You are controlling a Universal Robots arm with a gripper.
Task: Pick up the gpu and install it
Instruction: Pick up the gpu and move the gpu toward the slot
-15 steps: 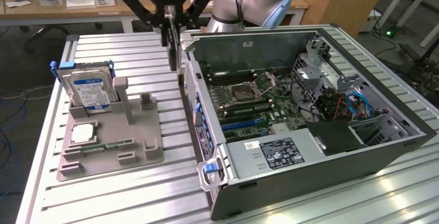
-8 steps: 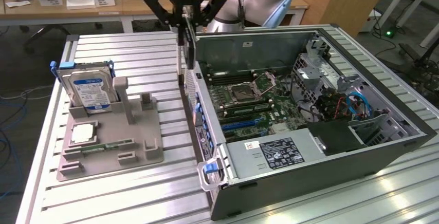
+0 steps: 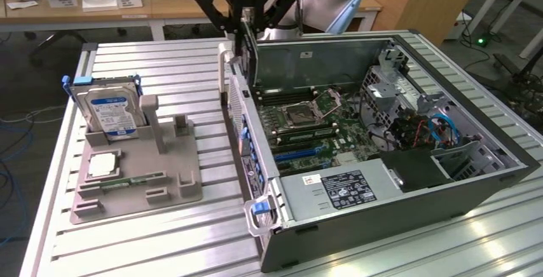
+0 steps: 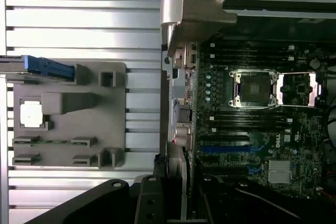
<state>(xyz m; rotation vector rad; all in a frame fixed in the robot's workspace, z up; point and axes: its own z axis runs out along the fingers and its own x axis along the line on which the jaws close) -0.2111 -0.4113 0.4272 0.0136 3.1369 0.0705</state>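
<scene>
A: What is held by the black Robotiq gripper (image 3: 247,15)?

B: The gpu (image 3: 248,54), a thin, dark, flat card, is grasped at its upper end; the jaws are clenched on it; it is hung upright and seen edge-on.

A: Where is it placed in the scene?

B: It is held over the far end of the open grey metal computer case (image 3: 407,208), at the wall on the exterior view's left; it is not seated in any slot; whether its lower end touches the case cannot be told.

A: What is seen inside the case?

B: A green motherboard (image 3: 327,128) is laid flat; a square silver processor socket (image 3: 309,108) is set towards the far side, and blue expansion slots (image 3: 297,154) lie nearer; a silver power supply box (image 3: 339,189) with a printed label is fitted at the near end.

A: And on the exterior view's left?

B: A grey moulded tray (image 3: 174,182) is set on the ribbed aluminium desk (image 3: 152,61), just beside the case; a silver hard drive with a blue label (image 3: 110,113) is stood upright at the tray's far end; a square silver processor chip (image 3: 102,164) and a narrow green memory stick (image 3: 133,180) are laid nearer.
</scene>
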